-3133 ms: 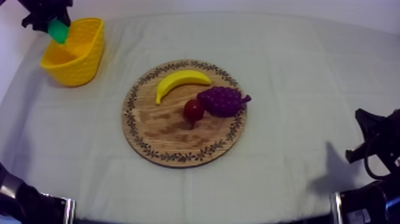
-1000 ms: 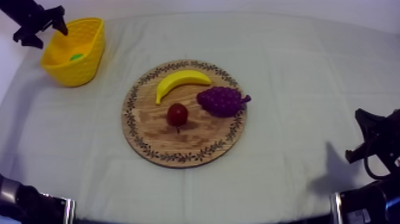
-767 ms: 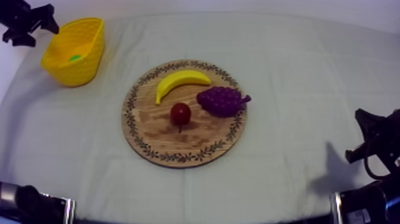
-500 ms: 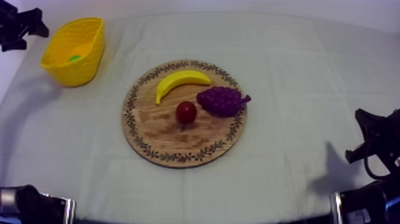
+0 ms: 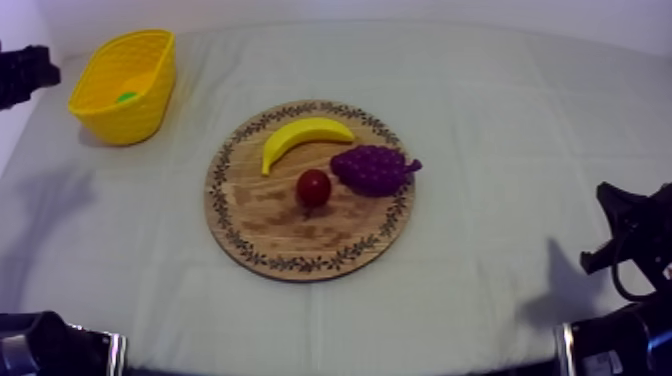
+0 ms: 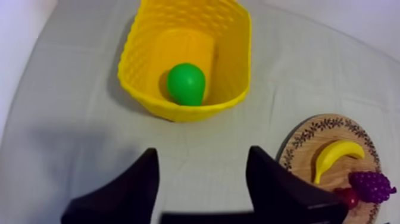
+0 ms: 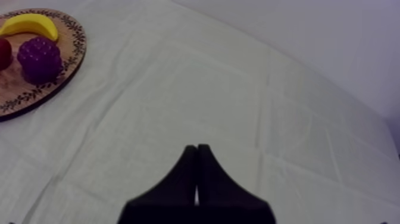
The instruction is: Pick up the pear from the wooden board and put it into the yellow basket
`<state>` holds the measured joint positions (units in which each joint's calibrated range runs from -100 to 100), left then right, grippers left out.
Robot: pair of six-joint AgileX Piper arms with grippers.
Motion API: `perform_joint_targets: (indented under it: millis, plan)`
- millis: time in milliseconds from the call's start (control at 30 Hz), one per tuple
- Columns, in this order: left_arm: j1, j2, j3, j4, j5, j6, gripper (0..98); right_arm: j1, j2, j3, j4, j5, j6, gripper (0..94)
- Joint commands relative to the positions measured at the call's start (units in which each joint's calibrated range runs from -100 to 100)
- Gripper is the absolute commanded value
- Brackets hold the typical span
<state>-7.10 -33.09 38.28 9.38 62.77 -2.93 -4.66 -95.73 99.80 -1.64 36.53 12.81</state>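
Observation:
The green pear (image 6: 186,84) lies inside the yellow basket (image 6: 136,56), against its near wall. My left gripper (image 6: 202,173) hovers short of the basket, open, with bare cloth between its fingers. From above, the basket (image 5: 150,105) stands at the table's far left with a bit of the pear (image 5: 126,97) showing inside, and my left gripper (image 5: 22,75) is off to its left at the table's edge. My right gripper (image 7: 196,156) is shut on nothing, low at the right side (image 5: 625,235).
The round wooden board (image 5: 265,220) sits mid-table with a banana (image 5: 300,135), a bunch of grapes (image 5: 372,168) and a small red fruit (image 5: 313,187) on it. Bare cloth surrounds the board.
My left gripper let the pear go into the basket, then drew back leftward to the table's edge. The small red fruit rolled a little on the board. The right arm stayed still.

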Motion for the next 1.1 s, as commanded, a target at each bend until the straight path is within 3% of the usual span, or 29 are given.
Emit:
perform_joint_targets:
  millis: [0, 200, 400, 767, 1000, 1067]
  plan:
    - [0.08, -5.25, 6.34, -0.11, -4.48, -0.09, 49.8, -0.01, -0.03, -0.02, 0.01, 0.00, 0.01, 0.2]
    - [1.43, -14.78, 16.37, -0.67, -12.39, -0.15, 44.3, -0.01, -0.03, -0.02, 0.01, 0.00, 0.01, 0.2]
    - [3.31, -25.00, 28.30, 0.03, -20.76, -0.09, 38.1, -0.01, -0.03, -0.02, 0.01, 0.00, 0.01, 0.2]
    - [4.94, -41.88, 43.74, -0.12, -25.19, 2.39, 27.3, -0.01, -0.03, -0.02, 0.01, 0.00, 0.01, 0.2]
    - [6.57, -53.40, 55.55, -0.19, -30.06, 2.18, 12.1, -0.01, -0.03, -0.02, 0.01, 0.00, 0.02, 0.2]
    - [6.84, -56.59, 57.55, -1.16, -29.59, 3.31, 8.4, -0.01, -0.03, -0.02, 0.01, 0.00, 0.03, 0.2]
